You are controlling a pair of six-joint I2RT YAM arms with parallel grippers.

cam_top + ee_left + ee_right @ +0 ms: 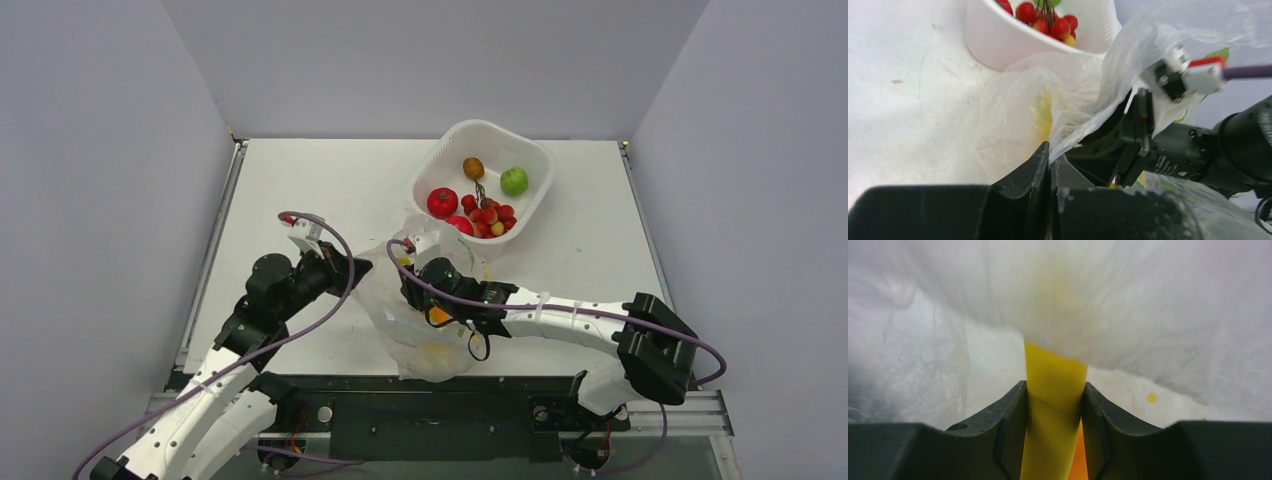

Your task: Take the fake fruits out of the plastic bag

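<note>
The plastic bag [400,305] lies crumpled near the table's front edge, between my two arms. My left gripper [360,268] is shut on a fold of the bag's edge [1068,135], its jaws [1050,155] pressed together on the film. My right gripper [432,308] reaches inside the bag and is shut on a long yellow banana-like fruit [1054,385], which stands upright between the fingers [1013,415]. Bag film [1148,300] drapes over the fruit's top. A red round fruit [442,202] and a bunch of red grapes [490,215] lie in the white tub.
The white rigid tub [440,160] stands behind the bag, at the back right, and also holds a green apple [514,181] and a small brown fruit [473,167]. In the left wrist view the tub [998,45] sits just beyond the bag. Grey walls enclose the table.
</note>
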